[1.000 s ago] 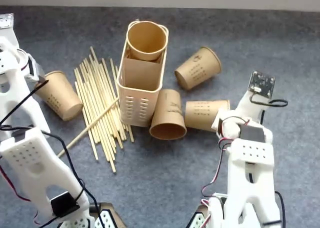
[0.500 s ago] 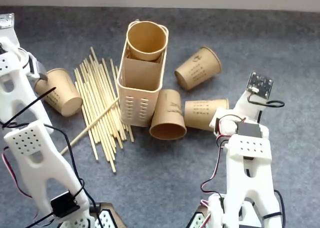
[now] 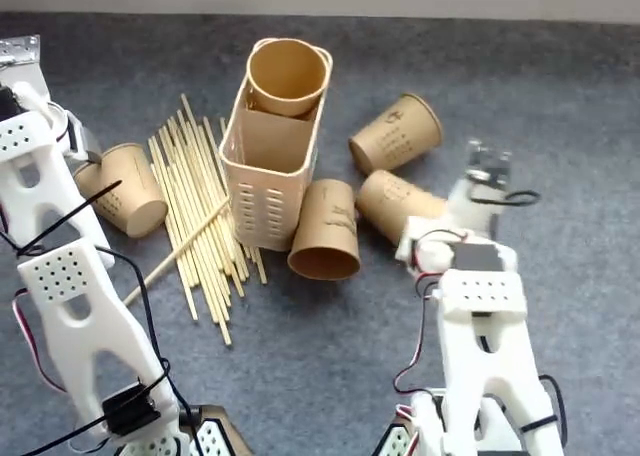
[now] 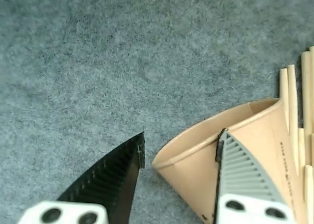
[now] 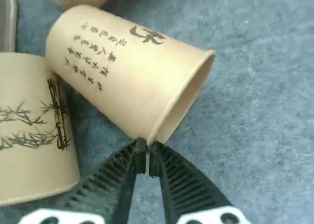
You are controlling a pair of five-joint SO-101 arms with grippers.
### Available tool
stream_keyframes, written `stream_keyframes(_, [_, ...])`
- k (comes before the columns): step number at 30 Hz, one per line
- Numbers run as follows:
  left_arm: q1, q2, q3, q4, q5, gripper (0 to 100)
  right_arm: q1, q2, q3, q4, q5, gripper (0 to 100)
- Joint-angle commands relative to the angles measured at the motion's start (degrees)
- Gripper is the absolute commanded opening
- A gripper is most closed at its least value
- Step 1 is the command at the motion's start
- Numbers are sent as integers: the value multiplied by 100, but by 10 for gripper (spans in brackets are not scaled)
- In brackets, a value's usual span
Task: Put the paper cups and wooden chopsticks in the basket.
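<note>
From above, the tall basket stood in the middle of the grey surface, with one cup in the basket at its far end, mouth up. A loose fan of chopsticks lay just left of the basket, some touching its near left side and one lying slantwise across the others. The left cup lay on its side just left of that pile, so the chopsticks were between it and the basket. The left arm reached over to that cup. Right of the basket, the middle cup lay on its side against the near right corner, between the basket and the gripped cup. The far cup lay right by the gripped cup's base, beyond both. The right arm stood near, over the gripped cup's mouth.

At the left wrist, the left jaws were released and spread across the left cup's rim, one finger outside it and the other over its mouth. The chopsticks' ends lay beside the cup.

At the right wrist, the right jaws were clenched on the rim of the gripped cup. The middle cup lay touching it.
</note>
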Motion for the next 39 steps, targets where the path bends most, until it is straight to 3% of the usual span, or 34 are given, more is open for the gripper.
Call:
stream_keyframes(1, [4,-4,-286,149,9,252,13,-75,-286,268,97,5])
stream_keyframes(13, [-215,-13,-593,176,9,252,31,-180,-4787,3002,2295,5])
stream_keyframes(20, [-242,-31,-611,158,9,252,-813,813,-7547,3820,3763,5])
stream_keyframes(23, [-321,-101,-690,176,9,252,-1244,1235,-8646,3908,4097,5])
stream_keyframes(32, [-567,-382,-708,176,9,252,-1516,2888,-10088,3802,6488,5])
stream_keyframes(39, [-708,-681,-681,185,9,252,-1587,3600,-10484,3240,7086,5])
